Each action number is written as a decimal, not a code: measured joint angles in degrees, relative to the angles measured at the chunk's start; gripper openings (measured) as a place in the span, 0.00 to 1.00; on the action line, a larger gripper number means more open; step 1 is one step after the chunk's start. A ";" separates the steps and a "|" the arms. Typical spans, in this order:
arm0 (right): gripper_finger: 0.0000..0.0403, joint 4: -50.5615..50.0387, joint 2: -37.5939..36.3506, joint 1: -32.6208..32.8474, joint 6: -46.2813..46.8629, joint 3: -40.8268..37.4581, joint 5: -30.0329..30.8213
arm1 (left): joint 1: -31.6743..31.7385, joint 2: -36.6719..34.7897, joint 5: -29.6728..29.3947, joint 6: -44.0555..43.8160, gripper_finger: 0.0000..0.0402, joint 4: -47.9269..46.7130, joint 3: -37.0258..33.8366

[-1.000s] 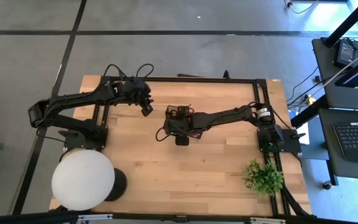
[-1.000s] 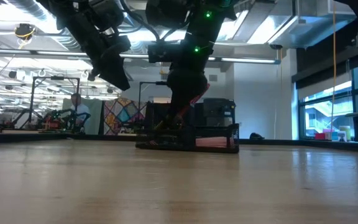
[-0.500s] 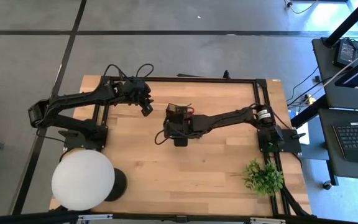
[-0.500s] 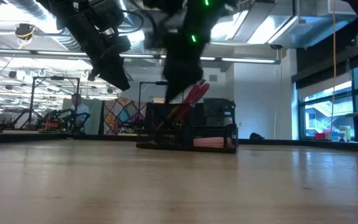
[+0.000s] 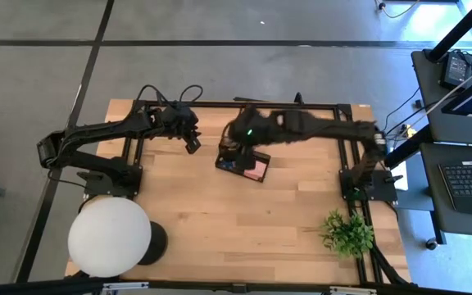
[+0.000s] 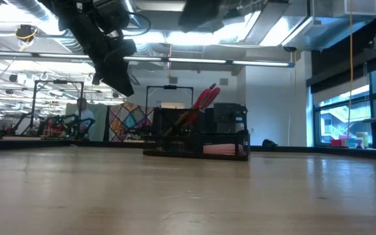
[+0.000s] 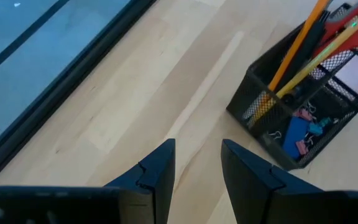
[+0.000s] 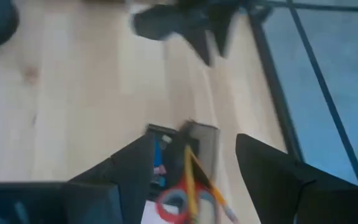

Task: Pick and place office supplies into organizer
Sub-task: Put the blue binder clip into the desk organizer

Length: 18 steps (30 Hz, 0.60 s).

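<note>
The black mesh organizer (image 5: 242, 162) stands with its base on the wooden table, near the middle. Red-handled scissors (image 6: 205, 98) lean in it, handles up, beside yellowish pencils (image 7: 303, 43). A pink note block (image 5: 257, 170) and blue clips (image 7: 294, 134) lie in its compartments. My right gripper (image 8: 194, 146) is open and hovers high above the organizer (image 8: 194, 140), blurred in the high view (image 5: 236, 135). My left gripper (image 5: 193, 144) is open and hangs in the air left of the organizer (image 7: 303, 106), its fingers (image 7: 160, 165) pointing down at bare table.
A large white round lamp (image 5: 109, 236) stands at the near left corner and a green plant (image 5: 347, 232) at the near right. A black frame rail (image 5: 260, 105) runs along the far edge. Bare wood lies in front of the organizer. A person (image 6: 80, 112) sits far behind.
My right gripper has risen from inside the organizer, quickly and straight up, to the top edge of the low view. The red scissors stay behind, leaning in the organizer with their handles up. The left arm has kept still.
</note>
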 joint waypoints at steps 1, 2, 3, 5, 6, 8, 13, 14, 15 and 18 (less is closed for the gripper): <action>0.57 -0.36 -1.50 -0.99 0.47 -0.93 -0.68 | 0.07 0.00 -0.02 0.00 0.31 -0.31 0.00; 0.57 -0.61 -2.97 -1.88 0.70 -2.01 -1.06 | 0.10 -0.02 -0.07 0.00 0.31 -0.94 0.00; 0.57 -1.10 -4.71 -2.86 0.81 -3.65 -1.01 | 0.11 -0.06 -0.18 -0.01 0.31 -1.49 0.00; 0.57 -0.35 -8.60 -4.52 0.86 -7.83 -1.09 | 0.11 -0.09 -0.97 -0.52 0.31 -1.77 0.00; 0.57 1.32 -10.76 -5.34 0.86 -10.53 -1.09 | 0.11 -0.09 -1.37 -1.17 0.31 -2.06 0.00; 0.57 5.81 -15.62 -7.01 0.68 -17.48 -1.11 | 0.13 -0.09 -1.62 -1.14 0.31 -2.08 0.00; 0.57 22.03 -29.01 -11.00 -0.60 -38.48 -1.22 | 0.11 -0.09 -1.62 3.27 0.31 0.30 0.00; 0.57 25.15 -31.47 -11.75 -0.39 -42.17 -1.22 | 0.11 -0.09 -1.62 3.18 0.31 1.52 0.00; 0.57 28.12 -33.79 -12.44 0.56 -45.60 -1.25 | 0.14 -0.09 -1.64 1.90 0.31 2.60 0.04; 0.57 35.00 -39.45 -14.13 3.33 -53.92 -1.79 | 1.26 0.38 -2.09 -5.77 0.31 2.51 1.98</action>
